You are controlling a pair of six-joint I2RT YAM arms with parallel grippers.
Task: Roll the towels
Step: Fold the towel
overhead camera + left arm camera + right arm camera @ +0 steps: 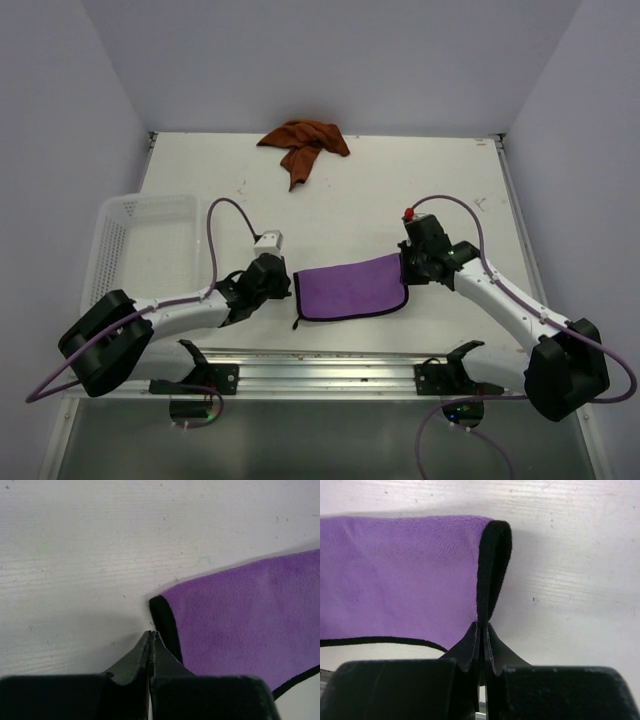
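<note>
A purple towel (350, 288) with black edging lies spread near the front of the table, between my two arms. My right gripper (482, 625) is shut on its black right edge (492, 565), which rises pinched into a fold between the fingers; from above that gripper (405, 270) sits at the towel's right end. My left gripper (151, 634) is shut with nothing between its fingers. Its tips rest on the table just beside the towel's black corner (159, 607), at the towel's left end (285, 292). The rust-orange towel (305, 143) lies crumpled at the back edge.
A white perforated basket (140, 240) stands at the left side of the table, beside the left arm. White walls close in the table on the left, right and back. A metal rail (320, 365) runs along the near edge.
</note>
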